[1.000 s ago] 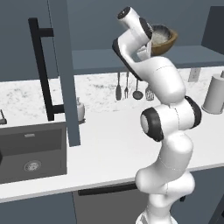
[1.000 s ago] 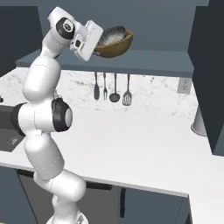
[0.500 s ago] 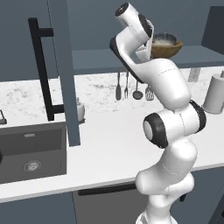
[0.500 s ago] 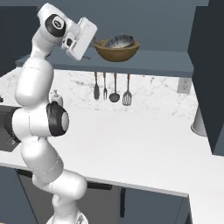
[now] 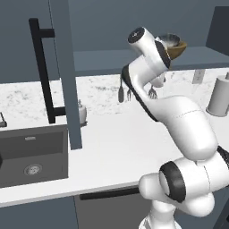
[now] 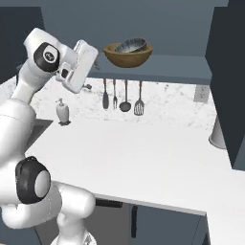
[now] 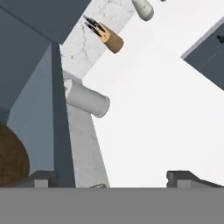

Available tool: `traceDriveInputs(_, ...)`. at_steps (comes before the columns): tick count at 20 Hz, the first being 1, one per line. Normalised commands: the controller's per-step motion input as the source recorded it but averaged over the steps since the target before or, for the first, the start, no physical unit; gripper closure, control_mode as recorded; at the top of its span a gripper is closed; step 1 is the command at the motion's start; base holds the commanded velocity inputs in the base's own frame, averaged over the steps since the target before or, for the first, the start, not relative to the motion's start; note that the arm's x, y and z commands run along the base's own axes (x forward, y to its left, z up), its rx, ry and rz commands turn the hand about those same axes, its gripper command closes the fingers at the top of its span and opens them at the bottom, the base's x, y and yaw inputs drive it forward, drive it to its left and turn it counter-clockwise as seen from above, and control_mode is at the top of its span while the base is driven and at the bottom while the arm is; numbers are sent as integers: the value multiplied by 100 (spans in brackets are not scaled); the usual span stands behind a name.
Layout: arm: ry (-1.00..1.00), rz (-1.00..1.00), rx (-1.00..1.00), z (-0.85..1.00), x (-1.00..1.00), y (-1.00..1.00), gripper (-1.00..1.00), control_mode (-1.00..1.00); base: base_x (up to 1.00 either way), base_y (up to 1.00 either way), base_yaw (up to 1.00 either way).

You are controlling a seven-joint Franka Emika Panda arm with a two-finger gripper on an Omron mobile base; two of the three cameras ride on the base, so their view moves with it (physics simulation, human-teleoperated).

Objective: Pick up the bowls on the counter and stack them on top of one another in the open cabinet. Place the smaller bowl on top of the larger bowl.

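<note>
- We see the grey bowl (image 6: 130, 45) nested inside the tan bowl (image 6: 127, 55), both on the cabinet shelf (image 6: 177, 63). The smaller sits in the wider one, which is the order the task wants, so we judge the stacking done.
- The grey bowl leans a little in the tan one (its rim looks tilted in the right base view), yet it sits well down inside, so we think it is unlikely to slip out.
- Our claw (image 7: 111, 178) is spread wide and holds nothing: its two tips stand well apart at the bottom of the hand view, with bare white table (image 6: 143, 153) between them.
- The hand (image 6: 80, 64) hangs left of the shelf, apart from the stack, so we judge it clear of the bowls.
- In the hand view the tan bowl's side (image 7: 12, 159) shows just beyond the shelf edge.
- The cabinet door (image 5: 65, 76) stands open over the sink (image 5: 31, 154).
</note>
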Motion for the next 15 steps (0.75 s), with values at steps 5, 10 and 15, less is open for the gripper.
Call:
traceDriveInputs(5, -1, -3, -16, -100, -100, -8, -100, -100, 0, 0, 0)
traceDriveInputs(10, 6, -20, -3, -100, -100, -54, -100, -100, 0, 0, 0)
traceDriveInputs(15, 0, -4, 4, -3, -5, -10, -100, -100, 0, 0, 0)
